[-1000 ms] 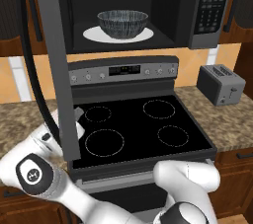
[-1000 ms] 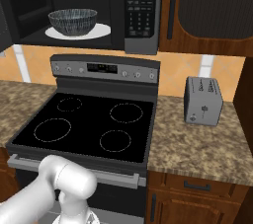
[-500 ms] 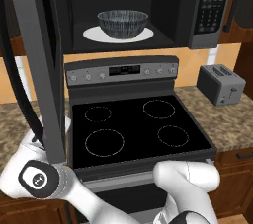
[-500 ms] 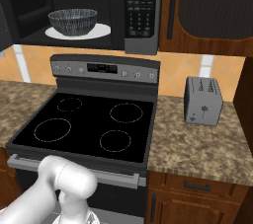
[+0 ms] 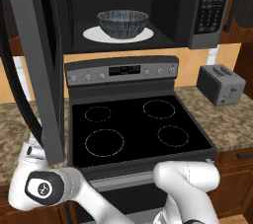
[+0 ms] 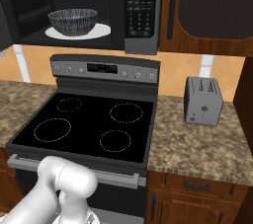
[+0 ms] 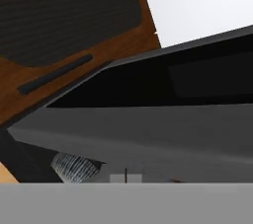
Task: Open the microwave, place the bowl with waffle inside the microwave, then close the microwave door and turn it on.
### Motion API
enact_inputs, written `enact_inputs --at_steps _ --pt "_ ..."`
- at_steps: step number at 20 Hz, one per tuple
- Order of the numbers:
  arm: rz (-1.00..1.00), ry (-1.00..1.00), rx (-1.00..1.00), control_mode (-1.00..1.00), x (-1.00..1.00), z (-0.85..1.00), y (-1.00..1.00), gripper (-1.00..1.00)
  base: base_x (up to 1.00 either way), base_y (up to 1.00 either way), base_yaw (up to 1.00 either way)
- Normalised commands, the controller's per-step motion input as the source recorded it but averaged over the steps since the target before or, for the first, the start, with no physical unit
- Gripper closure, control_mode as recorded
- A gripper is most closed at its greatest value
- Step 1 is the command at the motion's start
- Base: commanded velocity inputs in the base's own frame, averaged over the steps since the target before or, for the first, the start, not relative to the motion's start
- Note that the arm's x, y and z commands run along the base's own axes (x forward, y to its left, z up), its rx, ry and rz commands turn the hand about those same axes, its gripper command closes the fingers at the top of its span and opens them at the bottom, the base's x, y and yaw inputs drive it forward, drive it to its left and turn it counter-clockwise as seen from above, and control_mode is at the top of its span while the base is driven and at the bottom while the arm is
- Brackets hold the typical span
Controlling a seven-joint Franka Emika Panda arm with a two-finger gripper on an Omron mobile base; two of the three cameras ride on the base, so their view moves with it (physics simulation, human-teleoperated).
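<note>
The microwave [image 5: 213, 12] hangs open above the stove, and its button panel [image 6: 141, 13] is at the right. Inside it, the blue-grey bowl [image 5: 122, 23] [image 6: 72, 21] stands on the white round plate [image 5: 94, 34]. The bowl's wall hides the waffle. The microwave door [image 5: 35, 70] stands swung out at the left, toward the camera. My arm reaches up behind the door's outer side, where the door hides my hand. In the hand view my gripper [image 7: 126, 176] is shut and empty, close against the door's dark grey face [image 7: 148, 134], with the bowl [image 7: 74, 168] showing low left.
A black stove [image 5: 133, 129] with four ring burners lies below the microwave. A grey toaster [image 6: 202, 100] stands on the granite counter [image 6: 197, 144] to the right. Wooden cabinets [image 6: 212, 6] flank the microwave.
In the left base view the door has turned and shows more of its face than a second ago. My arm's elbow has dropped lower at the left. The bowl has not moved.
</note>
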Motion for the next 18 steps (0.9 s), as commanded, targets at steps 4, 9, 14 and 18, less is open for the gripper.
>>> enact_inputs --at_steps 4,9,14,18 --pt "0.00 -0.24 -0.06 -1.00 -0.34 0.52 0.05 1.00 0.00 0.00 0.00" --pt "-0.01 -0.19 0.00 -1.00 -0.09 0.61 0.20 1.00 0.00 0.00 0.00" --pt "-0.02 -0.13 0.09 -1.00 -0.10 0.69 -0.27 1.00 0.00 0.00 0.00" --pt "-0.03 -0.15 0.24 -1.00 -0.19 0.76 -0.82 1.00 0.00 0.00 0.00"
